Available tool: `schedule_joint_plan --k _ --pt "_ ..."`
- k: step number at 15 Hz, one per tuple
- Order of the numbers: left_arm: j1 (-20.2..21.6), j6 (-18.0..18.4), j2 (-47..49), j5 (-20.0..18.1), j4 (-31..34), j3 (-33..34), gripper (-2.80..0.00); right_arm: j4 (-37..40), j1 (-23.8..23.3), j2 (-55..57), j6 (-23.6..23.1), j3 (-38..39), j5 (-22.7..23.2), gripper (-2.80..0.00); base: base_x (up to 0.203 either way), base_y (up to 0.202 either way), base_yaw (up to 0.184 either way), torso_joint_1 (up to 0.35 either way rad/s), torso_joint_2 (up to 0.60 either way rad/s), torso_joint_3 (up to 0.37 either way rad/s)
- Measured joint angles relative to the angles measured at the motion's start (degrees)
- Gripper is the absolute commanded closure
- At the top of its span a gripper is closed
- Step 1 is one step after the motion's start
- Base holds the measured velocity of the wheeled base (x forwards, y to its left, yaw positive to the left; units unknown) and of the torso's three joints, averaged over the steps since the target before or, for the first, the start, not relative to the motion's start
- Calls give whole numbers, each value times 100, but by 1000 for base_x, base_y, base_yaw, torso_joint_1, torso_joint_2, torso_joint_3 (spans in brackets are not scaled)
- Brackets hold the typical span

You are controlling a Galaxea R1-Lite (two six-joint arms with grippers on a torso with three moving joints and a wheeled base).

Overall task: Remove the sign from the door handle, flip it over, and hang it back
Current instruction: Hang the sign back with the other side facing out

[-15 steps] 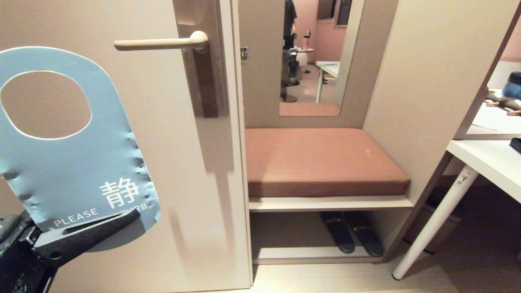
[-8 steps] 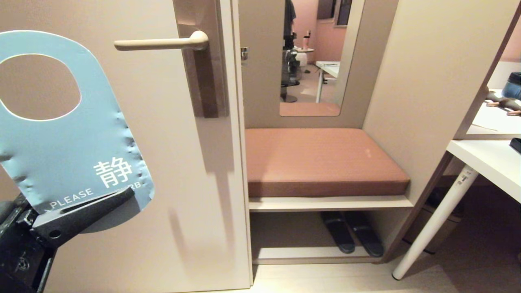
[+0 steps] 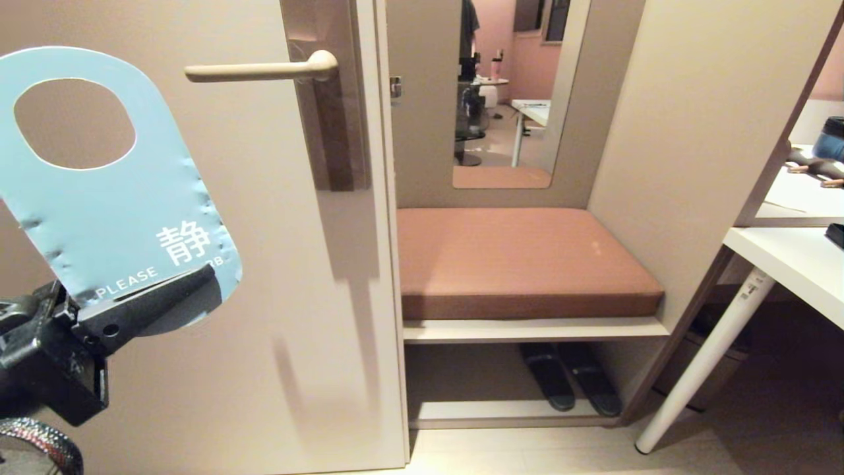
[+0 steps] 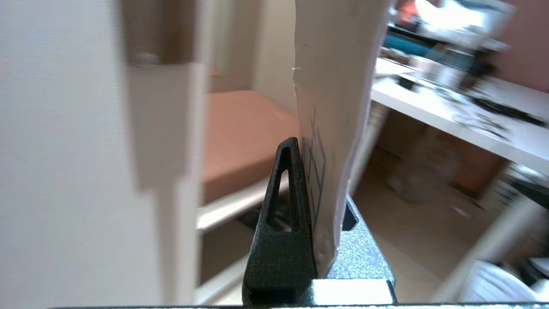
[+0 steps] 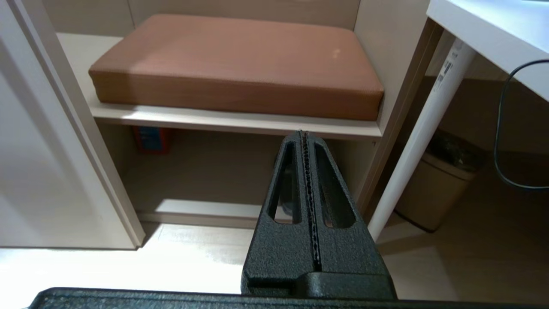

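The sign [image 3: 112, 198] is off the door handle [image 3: 260, 69], held upright in front of the door, below and to the left of the lever. Its blue side faces my head camera, its hole at the top. My left gripper [image 3: 155, 297] is shut on the sign's lower end. In the left wrist view the sign [image 4: 332, 107] stands edge-on, its pale side showing, clamped against the black finger [image 4: 285, 201]. The handle is bare, on its brownish backplate [image 3: 333, 99]. My right gripper [image 5: 305, 141] is shut on nothing, low, pointing at the bench; it does not show in the head view.
The cream door [image 3: 277, 277] fills the left. Right of it is a niche with a brown cushion [image 3: 521, 260], a mirror [image 3: 508, 92] and dark slippers [image 3: 570, 382] underneath. A white table [image 3: 798, 264] with a slanted leg stands at the right, a bin [image 5: 437, 189] beneath it.
My left gripper has lifted the sign and turned it: its hole looks narrower, its lower end sits higher. The door handle has not moved.
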Motion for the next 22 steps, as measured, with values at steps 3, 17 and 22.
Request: schedule_joint_plan --k 3,17,22 --pt "56 308 208 472 -1 -108 0 2 0 -61 2 0 -2 0 0 0 0 0 0 0" --pt "1550 1043 1384 637 298 -1270 0 2 0 -69 0 0 -7 0 0 0 0 0 0 0" --pt "1555 1202 1822 641 319 -1731 0 0 0 -69 2 0 -7 0 0 0 0 0 0 0"
